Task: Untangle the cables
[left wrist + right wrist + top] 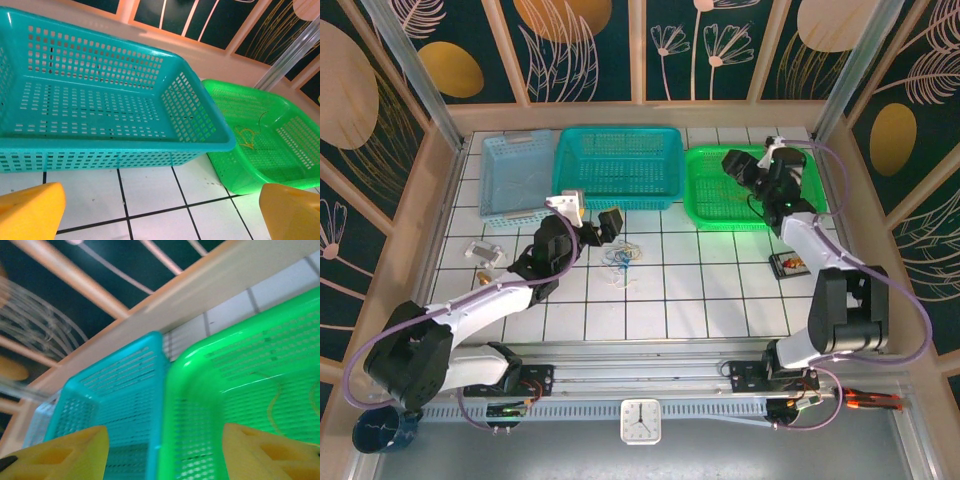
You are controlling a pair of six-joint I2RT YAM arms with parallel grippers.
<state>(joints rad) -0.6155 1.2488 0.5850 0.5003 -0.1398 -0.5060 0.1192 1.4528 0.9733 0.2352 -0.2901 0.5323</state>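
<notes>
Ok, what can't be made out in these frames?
- cables, top view: knot too small to trace crossings.
- green basket, top view: floor partly hidden by the right gripper.
- yellowish cord, right wrist view: blurred, its lower end behind a finger.

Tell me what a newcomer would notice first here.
Three bright baskets line the far edge: a light blue basket left, a teal basket centre, a green basket right. A knot of cables lies on the tiles before the teal one, beside the open left gripper; the open right gripper hangs over the green basket.
</notes>
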